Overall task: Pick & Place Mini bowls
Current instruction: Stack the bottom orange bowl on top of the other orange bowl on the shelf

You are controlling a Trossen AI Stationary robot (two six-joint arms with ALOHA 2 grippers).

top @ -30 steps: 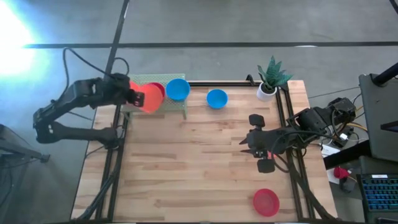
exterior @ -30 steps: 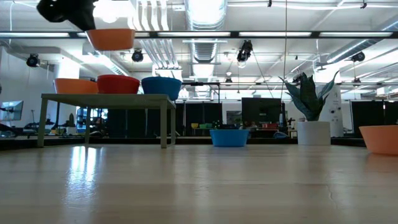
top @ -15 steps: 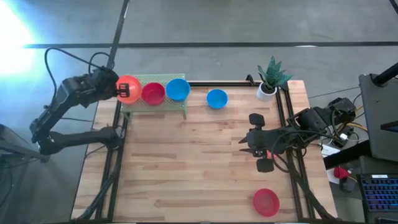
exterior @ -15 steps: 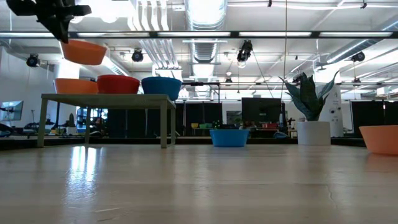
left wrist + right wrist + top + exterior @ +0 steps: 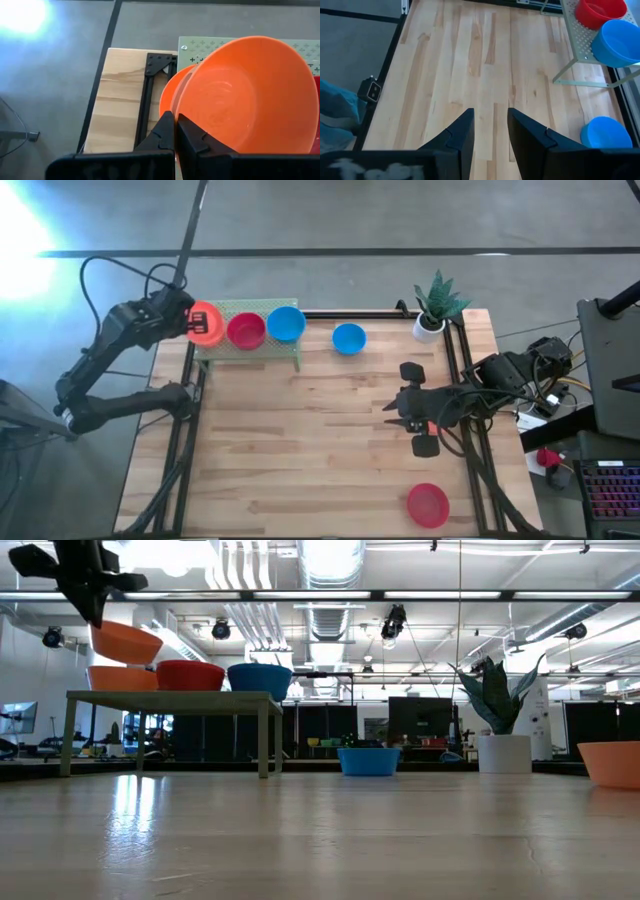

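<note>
two orange bowls [image 5: 207, 322] at rack [image 5: 262, 350] end, upper pinched in left fingers [image 5: 170, 134], right fingers [image 5: 530, 132] apart, empty

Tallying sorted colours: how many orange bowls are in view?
3: one in the left hand, held orange bowl tilted above another orange bowl on the green rack, one on the table under the right arm. Stacked ones may hide.

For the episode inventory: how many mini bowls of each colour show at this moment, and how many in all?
Orange: 3, one held in the left gripper by its rim, one on the rack beneath it, one on the table under the right arm.
Red: 2, one on the rack, one near the table's front edge.
Blue: 2, one on the rack, one on the table.
Total: 7.
</note>
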